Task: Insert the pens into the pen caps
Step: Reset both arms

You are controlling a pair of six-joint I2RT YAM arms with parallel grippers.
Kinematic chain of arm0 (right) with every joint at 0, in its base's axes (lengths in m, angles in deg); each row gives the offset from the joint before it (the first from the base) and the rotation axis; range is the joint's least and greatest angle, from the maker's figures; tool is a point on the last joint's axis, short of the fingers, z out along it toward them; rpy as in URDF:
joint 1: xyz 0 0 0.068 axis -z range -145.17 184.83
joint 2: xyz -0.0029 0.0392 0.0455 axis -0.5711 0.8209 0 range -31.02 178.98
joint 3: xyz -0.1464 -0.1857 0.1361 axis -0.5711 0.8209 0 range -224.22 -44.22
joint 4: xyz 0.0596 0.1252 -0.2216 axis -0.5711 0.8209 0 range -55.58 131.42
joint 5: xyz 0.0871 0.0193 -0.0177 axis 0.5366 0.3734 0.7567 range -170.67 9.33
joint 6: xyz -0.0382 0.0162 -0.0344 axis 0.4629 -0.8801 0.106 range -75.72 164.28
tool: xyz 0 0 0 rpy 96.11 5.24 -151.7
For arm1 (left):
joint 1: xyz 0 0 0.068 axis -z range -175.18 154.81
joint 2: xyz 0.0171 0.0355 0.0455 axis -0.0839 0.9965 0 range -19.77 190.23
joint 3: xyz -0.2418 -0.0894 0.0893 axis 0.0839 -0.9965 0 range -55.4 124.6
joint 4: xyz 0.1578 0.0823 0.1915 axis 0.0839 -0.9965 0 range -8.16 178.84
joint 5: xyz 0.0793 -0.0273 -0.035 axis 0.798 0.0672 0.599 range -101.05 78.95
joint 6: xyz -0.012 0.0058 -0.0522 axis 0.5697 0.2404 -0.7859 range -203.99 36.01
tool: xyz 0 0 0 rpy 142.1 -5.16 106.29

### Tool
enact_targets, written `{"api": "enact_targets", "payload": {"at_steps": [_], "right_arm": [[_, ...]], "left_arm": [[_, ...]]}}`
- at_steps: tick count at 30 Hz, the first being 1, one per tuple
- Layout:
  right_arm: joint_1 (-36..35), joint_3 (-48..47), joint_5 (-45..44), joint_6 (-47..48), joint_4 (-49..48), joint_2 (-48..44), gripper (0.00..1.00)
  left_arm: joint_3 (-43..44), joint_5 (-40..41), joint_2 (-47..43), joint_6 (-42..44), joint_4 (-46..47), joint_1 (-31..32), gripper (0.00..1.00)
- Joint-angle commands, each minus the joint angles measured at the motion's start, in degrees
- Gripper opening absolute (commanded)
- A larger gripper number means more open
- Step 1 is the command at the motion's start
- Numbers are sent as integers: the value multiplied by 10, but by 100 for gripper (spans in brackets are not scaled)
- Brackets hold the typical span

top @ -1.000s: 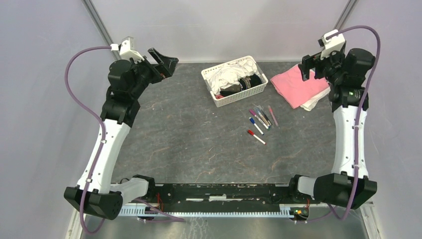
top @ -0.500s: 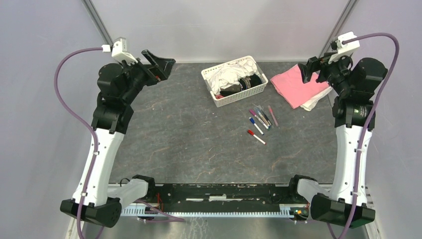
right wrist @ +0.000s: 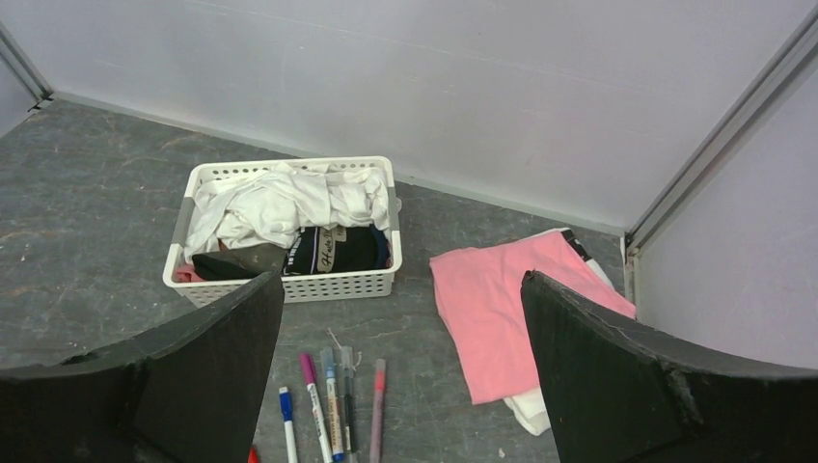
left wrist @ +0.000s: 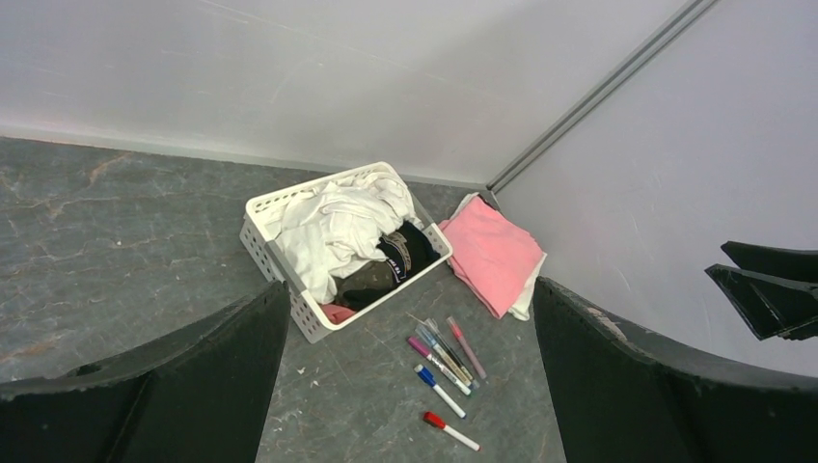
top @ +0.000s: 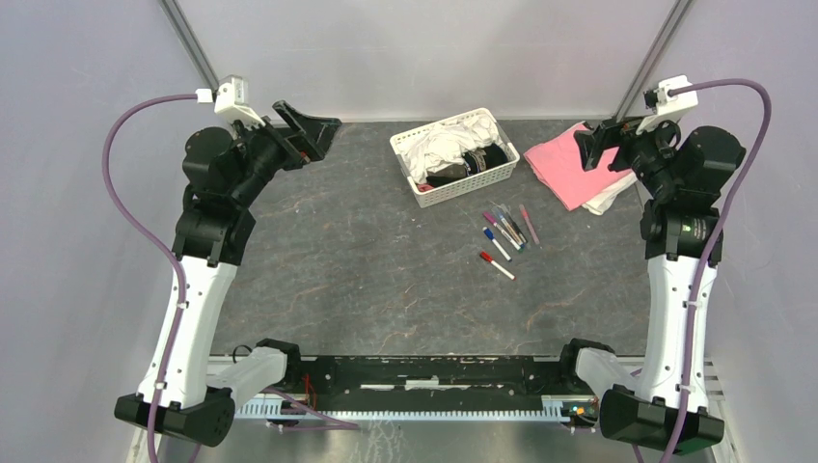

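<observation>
Several pens (top: 505,237) lie loose on the dark table right of centre, just in front of the basket. In the left wrist view I pick out a red-ended pen (left wrist: 449,431), a blue-ended one (left wrist: 439,389), a magenta-ended one (left wrist: 434,359) and a pinkish one (left wrist: 466,346). The coloured ends look like pen caps sitting on the barrels; no loose pen caps show. My left gripper (top: 311,127) hangs open high over the back left corner, far from the pens. My right gripper (top: 590,147) hangs open above the pink cloth. Both hold nothing.
A white basket (top: 464,189) full of white and dark clothes stands at the back centre. A folded pink cloth (top: 571,166) on a white one lies at the back right corner. Grey walls close the back and both sides.
Both arms have lifted slightly, so the wrists sit higher. The grippers stay open. The pens have not moved.
</observation>
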Motion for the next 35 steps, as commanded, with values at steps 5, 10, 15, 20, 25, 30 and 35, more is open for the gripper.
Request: {"api": "enact_targets", "payload": {"at_steps": [5, 10, 15, 20, 25, 30, 35], "right_arm": [[-1, 29, 31, -41, -31, -15, 98], [-1, 22, 7, -51, -26, -13, 98], [-1, 15, 19, -60, -35, -8, 98], [-1, 18, 27, -79, -51, -9, 98], [-1, 29, 21, -80, -53, -17, 98], [-1, 27, 12, -74, -49, -19, 98], [-1, 30, 4, -69, -51, -19, 98]], "left_arm": [[6, -20, -19, 5, 1, -2, 100], [3, -28, -18, -2, 10, -2, 100], [-2, -35, -26, -12, 17, -2, 100], [-12, -31, -39, -15, 21, -2, 100], [-14, -30, -44, -15, 20, -2, 100], [-12, -30, -44, -13, 19, -2, 100], [-12, -32, -43, -11, 20, -2, 100]]}}
